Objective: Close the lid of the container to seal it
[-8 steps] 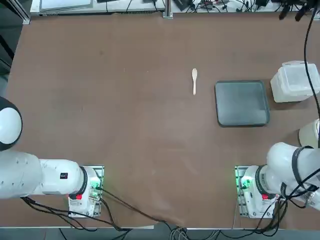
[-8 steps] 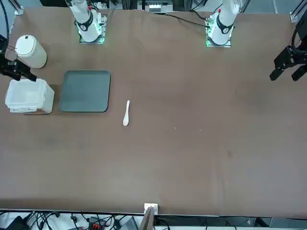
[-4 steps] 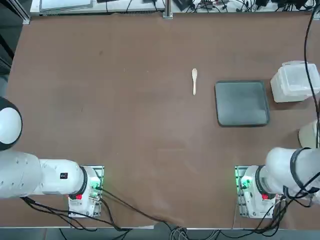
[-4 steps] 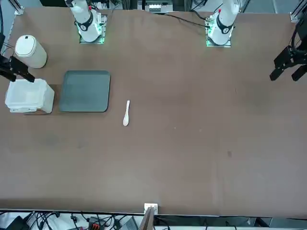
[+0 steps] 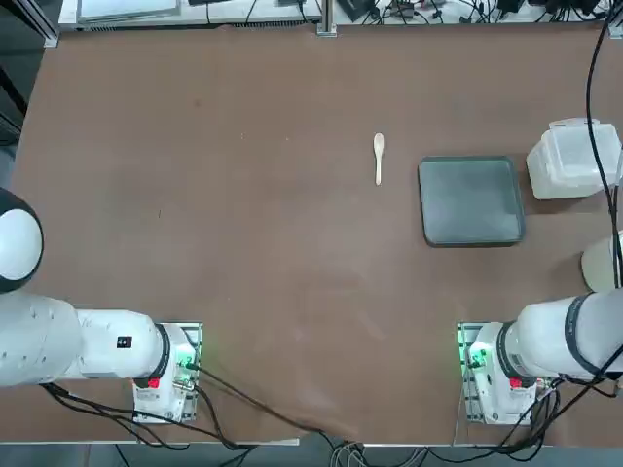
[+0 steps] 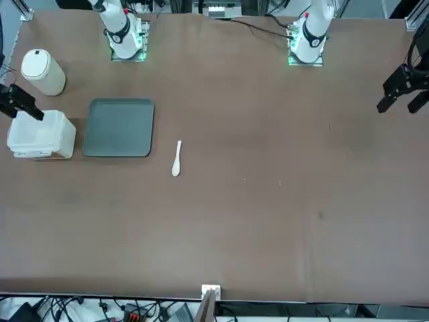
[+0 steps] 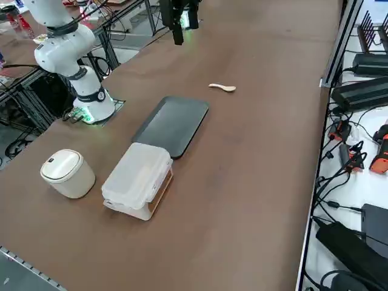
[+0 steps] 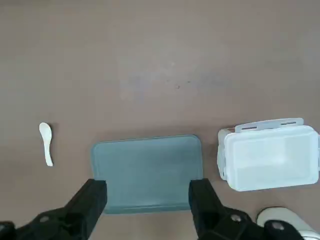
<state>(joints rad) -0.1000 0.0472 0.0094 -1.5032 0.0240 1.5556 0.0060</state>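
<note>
Task looks nearly done: white translucent hinged plastic lid (image 7: 140, 171) down on small white translucent rounded plastic box (image 7: 134, 205), latch not verifiable. Box near the table's right edge, between round white lidded canister (image 7: 66, 172) and dark grey flat tray (image 7: 171, 123). Right gripper (image 8: 148, 210) high over the tray, fingers spread, empty. Beyond, small white spoon (image 7: 222, 88) and open tabletop

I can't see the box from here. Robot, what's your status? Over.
Right hand open, empty, high above the dark grey flat tray. Small white translucent plastic container beside the tray, its hinged lid down on top. Nothing blocking it.
</note>
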